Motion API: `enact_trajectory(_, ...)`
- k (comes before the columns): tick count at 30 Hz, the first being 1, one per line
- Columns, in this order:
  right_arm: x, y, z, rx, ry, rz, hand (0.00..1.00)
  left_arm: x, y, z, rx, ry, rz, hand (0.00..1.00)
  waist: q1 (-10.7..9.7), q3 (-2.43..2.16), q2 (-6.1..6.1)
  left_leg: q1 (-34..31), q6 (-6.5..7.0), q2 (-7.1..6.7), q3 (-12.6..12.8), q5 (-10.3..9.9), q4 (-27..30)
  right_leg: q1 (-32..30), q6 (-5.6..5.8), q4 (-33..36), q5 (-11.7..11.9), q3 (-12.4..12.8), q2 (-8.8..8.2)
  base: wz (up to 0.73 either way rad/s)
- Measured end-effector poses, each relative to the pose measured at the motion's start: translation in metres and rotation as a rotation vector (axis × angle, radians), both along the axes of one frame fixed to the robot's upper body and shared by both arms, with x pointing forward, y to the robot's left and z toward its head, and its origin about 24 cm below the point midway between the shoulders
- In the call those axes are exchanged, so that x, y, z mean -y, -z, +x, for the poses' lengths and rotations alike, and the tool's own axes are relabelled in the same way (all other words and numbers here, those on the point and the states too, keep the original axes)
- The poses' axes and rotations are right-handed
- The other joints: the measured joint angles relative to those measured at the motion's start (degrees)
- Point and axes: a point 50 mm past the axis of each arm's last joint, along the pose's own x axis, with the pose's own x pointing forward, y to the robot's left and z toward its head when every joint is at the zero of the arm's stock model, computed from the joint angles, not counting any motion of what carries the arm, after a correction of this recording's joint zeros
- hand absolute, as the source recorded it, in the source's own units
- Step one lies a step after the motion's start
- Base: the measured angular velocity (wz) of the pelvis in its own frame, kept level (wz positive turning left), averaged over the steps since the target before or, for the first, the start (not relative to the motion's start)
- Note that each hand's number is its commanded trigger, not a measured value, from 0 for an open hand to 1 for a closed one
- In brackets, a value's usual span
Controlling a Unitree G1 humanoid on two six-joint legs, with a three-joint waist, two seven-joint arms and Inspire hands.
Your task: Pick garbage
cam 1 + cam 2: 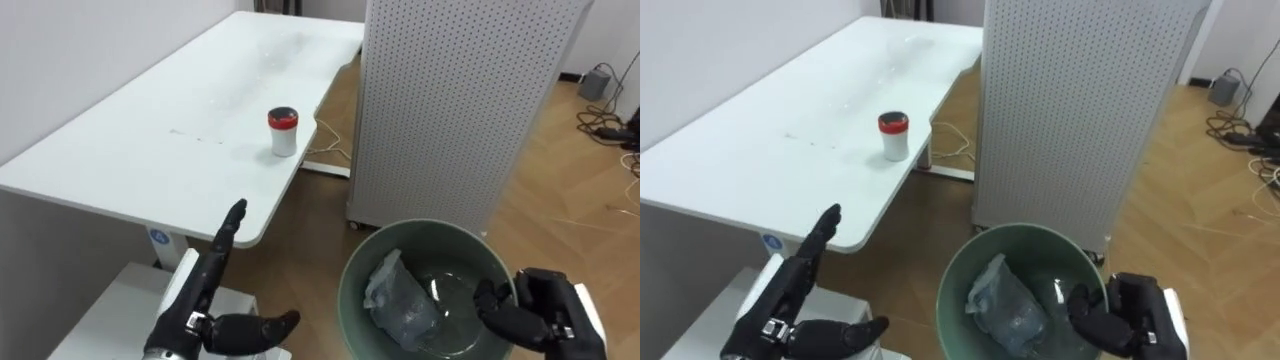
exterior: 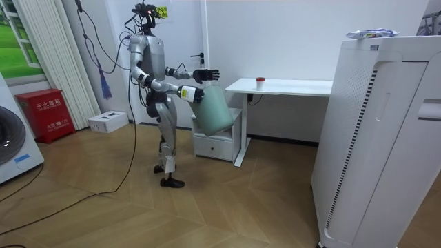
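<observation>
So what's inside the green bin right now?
Crumpled clear plastic lies inside the bin, toward its left wall. The right hand grips the rim on the right. Whatever lies under the plastic is covered, so I can't tell.

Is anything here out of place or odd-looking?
A small red-lidded jar stands alone near the edge of the white table, and a wrapper lies atop the tall white unit. The green bin hangs tilted in the right hand, off the floor.

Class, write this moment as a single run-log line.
left hand: open, extended toward red-lidded can on white desk | right hand: gripping green bin rim | contents: crumpled plastic
</observation>
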Motion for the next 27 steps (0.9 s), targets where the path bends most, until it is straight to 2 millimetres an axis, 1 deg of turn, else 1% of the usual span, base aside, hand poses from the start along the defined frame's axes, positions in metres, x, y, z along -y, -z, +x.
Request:
enact_trajectory(1, 0.0, -0.001, 0.0, 0.007, -0.002, -0.001, 1.0, 0.001, -0.003, 0.0, 0.018, -0.005, -0.007, 0.0, 0.7, 0.0, 0.0, 0.0, 0.0, 0.08, 0.4, 0.0, 0.1, -0.3, -0.19, 0.0, 0.2, -0.1, 0.14, -0.3)
enact_trajectory(3, -0.001, -0.001, 0.0, 0.012, -0.006, -0.003, 1.0, 0.002, -0.007, 0.001, 0.039, -0.012, -0.014, 0.0, 1.1, 0.0, 0.02, 0.0, -0.01, 0.39, 0.4, 0.0, 0.2, -0.3, -0.43, -0.4, 0.5, -0.1, 0.45, -0.23)
enact_trajectory(4, -0.002, 0.0, -0.002, 0.011, -0.005, 0.003, 1.0, 0.002, -0.01, 0.001, 0.054, -0.015, -0.016, 0.0, 1.0, -0.01, 0.04, 0.0, -0.12, 0.76, 0.4, 0.0, 0.2, -0.1, -0.61, -1.1, 0.8, -0.3, 0.77, -0.1)
enact_trajectory(8, -0.005, 0.005, -0.005, -0.003, -0.009, 0.022, 1.0, -0.001, -0.014, 0.002, 0.079, -0.056, -0.029, 0.0, 1.2, 0.06, 0.23, 0.1, -0.35, 1.19, 0.3, 0.0, 0.8, -0.2, -1.01, -1.0, 0.9, -1.0, 1.05, -0.14)
enact_trajectory(11, -0.005, 0.009, -0.011, -0.025, -0.01, 0.028, 1.0, -0.006, -0.014, 0.001, 0.087, -0.099, -0.032, 0.0, 2.0, 0.11, 0.26, -0.1, -0.56, 1.79, -0.2, -0.1, 3.1, -0.1, -2.01, -0.4, 0.7, -3.7, 0.78, -0.26)
enact_trajectory(12, -0.005, 0.012, -0.013, -0.035, -0.007, 0.029, 1.0, -0.007, -0.014, 0.001, 0.089, -0.115, -0.037, 0.0, 2.1, 0.14, 0.27, -0.2, -0.85, 2.07, -0.4, -0.3, 4.4, -0.1, -2.53, 0.2, 0.2, -4.0, 0.77, -0.17)
enact_trajectory(14, -0.005, 0.015, -0.017, -0.049, -0.005, 0.029, 1.0, -0.009, -0.013, 0.001, 0.086, -0.133, -0.061, 0.0, 2.1, 0.22, 0.21, -1.4, -0.93, 2.83, -0.4, -0.3, 8.5, 0.1, -3.05, 0.5, -0.8, -4.2, 0.72, -0.15)
enact_trajectory(15, -0.005, 0.016, -0.019, -0.055, -0.004, 0.03, 1.0, -0.01, -0.012, 0.001, 0.08, -0.151, -0.084, 0.0, 2.3, 0.28, 0.2, -2.7, -0.93, 3.36, -0.4, -0.3, 12.9, 0.1, -3.49, 1.4, -2.0, -3.7, 0.77, -0.26)
enact_trajectory(16, -0.005, 0.017, -0.02, -0.061, -0.003, 0.028, 1.0, -0.011, -0.01, -0.001, 0.073, -0.165, -0.106, 0.0, 2.5, 0.49, 0.64, -3.8, -1.01, 4.59, -1.1, -0.2, 17.8, 0.5, -3.8, 2.0, -2.4, -2.5, 1.28, -0.32)
enact_trajectory(17, -0.005, 0.017, -0.021, -0.063, -0.004, 0.027, 1.0, -0.011, -0.009, -0.002, 0.071, -0.174, -0.112, 0.0, 2.6, 0.57, 0.87, -4.3, -1.19, 5.09, -1.9, -0.1, 20.0, 1.1, -4.11, 2.2, -2.6, -1.6, 1.93, -0.44)
enact_trajectory(18, -0.006, 0.018, -0.021, -0.066, -0.012, 0.022, 1.0, -0.012, -0.007, -0.004, 0.065, -0.191, -0.12, 0.0, 3.0, 0.77, 1.23, -5.8, -1.96, 5.53, -4.4, 0.9, 24.0, 1.9, -4.88, 2.5, -3.2, -0.1, 2.83, -0.45)
enact_trajectory(19, -0.007, 0.018, -0.021, -0.069, -0.02, 0.019, 1.0, -0.012, -0.005, -0.006, 0.058, -0.202, -0.122, 0.0, 3.4, 0.92, 1.0, -8.1, -2.04, 4.83, -7.3, 1.0, 25.8, 2.0, -5.39, 2.7, -3.6, 1.3, 3.34, -0.39)
enact_trajectory(20, -0.008, 0.019, -0.021, -0.07, -0.019, 0.021, 1.0, -0.012, -0.003, -0.006, 0.056, -0.203, -0.123, 0.0, 3.4, 0.9, 1.13, -9.5, -1.57, 3.98, -8.8, 0.6, 25.8, 2.0, -5.46, 2.7, -3.7, 2.3, 3.75, -0.3)
enact_trajectory(21, -0.008, 0.019, -0.022, -0.072, -0.016, 0.027, 1.0, -0.012, -0.001, -0.006, 0.051, -0.213, -0.129, 0.0, 3.4, 1.05, 0.91, -12.7, -0.64, 1.9, -11.2, 0.0, 25.0, 1.9, -5.18, 3.0, -4.2, 3.8, 3.74, -0.38)
enact_trajectory(22, -0.008, 0.02, -0.022, -0.073, -0.014, 0.03, 1.0, -0.013, 0.002, -0.007, 0.043, -0.231, -0.131, 0.0, 3.9, 1.17, 0.73, -15.8, -0.68, 0.09, -12.4, 0.1, 23.0, 1.8, -5.04, 3.1, -4.3, 5.3, 3.68, -0.48)
enact_trajectory(23, -0.008, 0.02, -0.022, -0.073, -0.014, 0.033, 1.0, -0.014, 0.004, -0.007, 0.039, -0.242, -0.13, 0.0, 4.2, 1.19, 0.68, -17.3, -0.76, -0.7, -12.9, 0.4, 21.3, 1.8, -5.04, 3.1, -4.4, 6.0, 3.69, -0.55)
enact_trajectory(24, -0.01, 0.02, -0.022, -0.075, -0.016, 0.037, 1.0, -0.015, 0.004, -0.007, 0.04, -0.263, -0.13, 0.0, 4.4, 1.21, 0.62, -20.4, -1.06, -2.27, -14.5, 1.6, 17.1, 1.8, -5.04, 3.1, -4.6, 6.5, 3.69, -0.42)
enact_trajectory(25, -0.012, 0.022, -0.023, -0.083, -0.025, 0.037, 1.0, -0.016, 0.004, -0.007, 0.046, -0.279, -0.132, 0.0, 4.6, 1.17, 0.54, -23.0, -1.14, -3.37, -16.3, 4.6, 11.6, 1.9, -5.09, 3.4, -5.2, 7.2, 3.85, -0.43)
enact_trajectory(26, -0.013, 0.023, -0.023, -0.09, -0.03, 0.037, 1.0, -0.017, 0.005, -0.008, 0.047, -0.286, -0.133, 0.0, 5.2, 1.18, 0.36, -23.7, -1.35, -3.87, -17.4, 6.2, 8.0, 1.8, -5.12, 4.1, -5.6, 8.1, 3.92, -0.6)
enact_trajectory(27, -0.014, 0.025, -0.025, -0.103, -0.036, 0.039, 1.0, -0.017, 0.009, -0.008, 0.036, -0.298, -0.133, 0.0, 6.2, 1.24, 0.25, -24.3, -1.56, -4.4, -19.4, 8.9, 2.1, 1.8, -4.89, 5.5, -7.0, 9.2, 3.96, -0.72)
